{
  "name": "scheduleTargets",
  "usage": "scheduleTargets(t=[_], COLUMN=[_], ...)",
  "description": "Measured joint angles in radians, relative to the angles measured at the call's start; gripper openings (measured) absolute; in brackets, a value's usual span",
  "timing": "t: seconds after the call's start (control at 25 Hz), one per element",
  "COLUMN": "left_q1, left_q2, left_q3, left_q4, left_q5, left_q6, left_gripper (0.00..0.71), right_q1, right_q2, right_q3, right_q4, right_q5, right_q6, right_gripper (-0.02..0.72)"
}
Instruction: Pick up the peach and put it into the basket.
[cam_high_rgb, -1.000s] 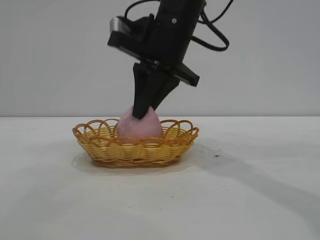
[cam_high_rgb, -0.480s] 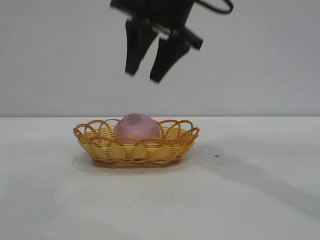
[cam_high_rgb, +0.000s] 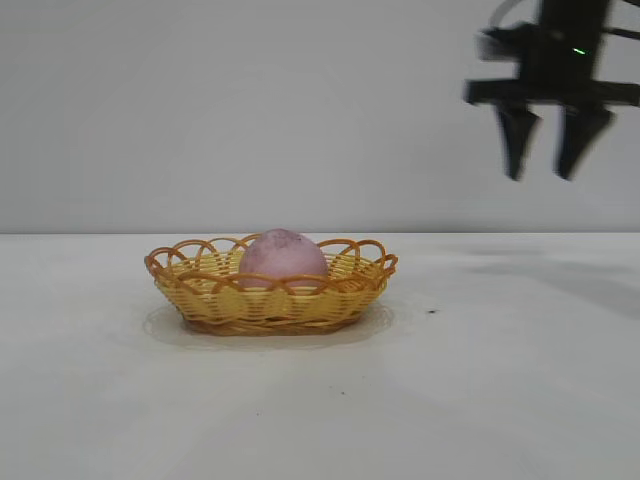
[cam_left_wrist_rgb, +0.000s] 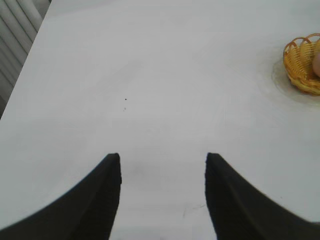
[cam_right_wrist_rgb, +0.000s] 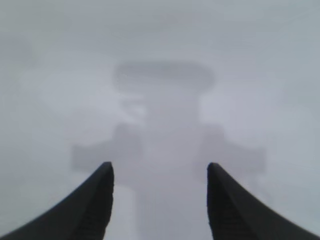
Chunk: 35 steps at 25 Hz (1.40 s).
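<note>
A: Where is the peach (cam_high_rgb: 282, 257) now?

B: It sits inside the basket (cam_high_rgb: 270, 300), near the middle, with its rounded top rising above the orange-brown looped rim. Nothing touches it. From the left wrist view only a sliver of pink shows at the picture's edge, tucked behind the basket's wall.

A: So the job is done?

B: As far as I can judge, yes. The peach is in and resting on its own weight, and the basket stands flat on the white desk (cam_high_rgb: 320, 400). What may be left is only for the arm to park.

A: And the right hand (cam_high_rgb: 549, 158)?

B: High up and well off to the side of the basket, pointing downward, its two dark fingers spread with nothing between them. Its own wrist view shows the same open gap over bare desk and a blurred shadow of the arm.

A: The left hand (cam_left_wrist_rgb: 162, 192)?

B: Idle, held low over the desk well away from the basket, fingers spread and empty.

A: Anything in the way?

B: No. Around the basket there is a faint ring-shaped mark on the desk and a tiny dark speck (cam_high_rgb: 431, 311) a little to one side. Behind is a plain grey wall. Neither arm is over the basket.
</note>
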Motion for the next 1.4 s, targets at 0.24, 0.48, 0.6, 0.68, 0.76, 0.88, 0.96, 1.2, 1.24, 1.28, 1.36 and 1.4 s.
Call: scheduleTargets(t=[0.24, 0.48, 0.6, 0.68, 0.76, 0.88, 0.96, 1.2, 1.24, 1.28, 1.36, 1.4], left_q1=[0.000, 0.000, 0.000, 0.000, 0.000, 0.000, 0.000, 0.000, 0.000, 0.000, 0.000, 0.000], left_q2=[0.000, 0.000, 0.000, 0.000, 0.000, 0.000, 0.000, 0.000, 0.000, 0.000, 0.000, 0.000], left_q3=[0.000, 0.000, 0.000, 0.000, 0.000, 0.000, 0.000, 0.000, 0.000, 0.000, 0.000, 0.000], left_q4=[0.000, 0.000, 0.000, 0.000, 0.000, 0.000, 0.000, 0.000, 0.000, 0.000, 0.000, 0.000], left_q5=[0.000, 0.000, 0.000, 0.000, 0.000, 0.000, 0.000, 0.000, 0.000, 0.000, 0.000, 0.000], left_q6=[0.000, 0.000, 0.000, 0.000, 0.000, 0.000, 0.000, 0.000, 0.000, 0.000, 0.000, 0.000], left_gripper=[0.370, 0.370, 0.370, 0.370, 0.370, 0.370, 0.370, 0.370, 0.370, 0.370, 0.370, 0.370], right_q1=[-0.055, -0.055, -0.039, -0.025, -0.020, -0.020, -0.020, -0.020, -0.020, -0.020, -0.020, -0.020], right_q2=[-0.054, -0.391, -0.659, -0.833, -0.969, -1.196, -1.364, -1.743, -1.795, -1.836, -1.926, -1.966], right_q3=[0.017, 0.261, 0.514, 0.696, 0.875, 1.054, 1.118, 1.243, 1.264, 1.291, 1.327, 1.329], right_q4=[0.000, 0.011, 0.026, 0.032, 0.036, 0.029, 0.023, -0.019, -0.025, -0.026, -0.021, -0.015], right_q5=[-0.004, -0.102, -0.168, -0.176, -0.163, -0.110, -0.056, 0.106, 0.118, 0.125, 0.142, 0.143], right_q6=[0.017, 0.017, 0.015, 0.013, 0.013, 0.013, 0.017, 0.034, 0.034, 0.034, 0.019, 0.001], right_gripper=[0.358, 0.358, 0.358, 0.358, 0.358, 0.358, 0.358, 0.358, 0.358, 0.358, 0.358, 0.358])
